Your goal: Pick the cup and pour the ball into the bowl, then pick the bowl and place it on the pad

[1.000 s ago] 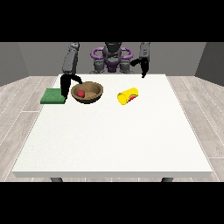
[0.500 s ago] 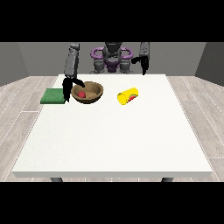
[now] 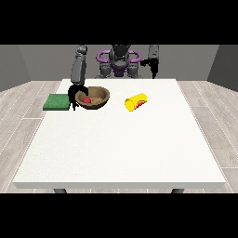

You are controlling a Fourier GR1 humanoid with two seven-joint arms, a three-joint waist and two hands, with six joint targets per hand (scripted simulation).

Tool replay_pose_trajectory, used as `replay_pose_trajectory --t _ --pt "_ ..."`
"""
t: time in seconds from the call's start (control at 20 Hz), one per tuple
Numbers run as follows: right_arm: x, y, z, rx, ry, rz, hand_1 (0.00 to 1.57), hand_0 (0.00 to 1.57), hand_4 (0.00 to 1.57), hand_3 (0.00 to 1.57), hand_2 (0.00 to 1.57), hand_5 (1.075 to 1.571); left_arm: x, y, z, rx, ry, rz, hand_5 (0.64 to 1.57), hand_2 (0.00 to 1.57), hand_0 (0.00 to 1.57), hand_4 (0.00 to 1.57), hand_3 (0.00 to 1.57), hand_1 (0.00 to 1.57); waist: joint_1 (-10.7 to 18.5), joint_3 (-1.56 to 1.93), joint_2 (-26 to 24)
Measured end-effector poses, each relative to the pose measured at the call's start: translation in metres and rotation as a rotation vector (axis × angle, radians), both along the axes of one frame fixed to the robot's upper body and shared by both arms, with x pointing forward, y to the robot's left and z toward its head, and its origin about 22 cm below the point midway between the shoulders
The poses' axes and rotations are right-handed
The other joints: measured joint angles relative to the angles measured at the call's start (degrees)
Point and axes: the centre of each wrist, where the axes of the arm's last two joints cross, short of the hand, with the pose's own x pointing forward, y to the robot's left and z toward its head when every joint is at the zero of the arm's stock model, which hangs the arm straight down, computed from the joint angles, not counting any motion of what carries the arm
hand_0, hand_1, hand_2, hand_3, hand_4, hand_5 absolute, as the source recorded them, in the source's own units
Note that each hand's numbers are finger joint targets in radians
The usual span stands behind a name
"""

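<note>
Two steps look split here: the red ball (image 3: 86,99) already sits in the bowl (image 3: 94,98), and the yellow cup (image 3: 135,102) lies tipped on the desk (image 3: 121,144). The hand at the view's left (image 3: 74,93) touches the bowl's rim beside the green pad (image 3: 56,102); whether its fingers are clamped I cannot tell.

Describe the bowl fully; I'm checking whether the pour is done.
The bowl is brown, wood-looking, round and upright on the white table, just right of the green pad. A red ball lies inside it. The robot hand at the view's left is at its left rim. The yellow cup lies apart, to its right.
</note>
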Motion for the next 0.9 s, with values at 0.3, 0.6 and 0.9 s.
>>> replay_pose_trajectory --t 0.3,0.6,0.9 --pt "-0.003 -0.002 0.001 0.034 0.011 -0.063 1.57 1.57 0.94 1.48 1.57 1.486 0.0 0.007 0.007 -0.004 -0.019 -0.006 1.375 0.0 0.0 1.04 0.0 0.0 1.0 -0.17 0.3" --pt "0.007 0.0 0.011 0.106 0.134 -0.09 1.57 1.57 0.94 1.49 1.57 1.499 0.0 0.021 -0.008 -0.006 0.043 0.017 1.358 0.0 0.0 1.13 0.0 0.0 0.0 1.59 -2.3" --pt "0.017 -0.027 0.034 0.077 0.258 -0.076 1.57 1.57 0.93 1.26 1.57 1.503 -0.002 0.034 -0.021 -0.008 0.115 0.065 1.356 0.0 0.0 1.16 0.0 0.0 -2.6 2.63 -5.6"
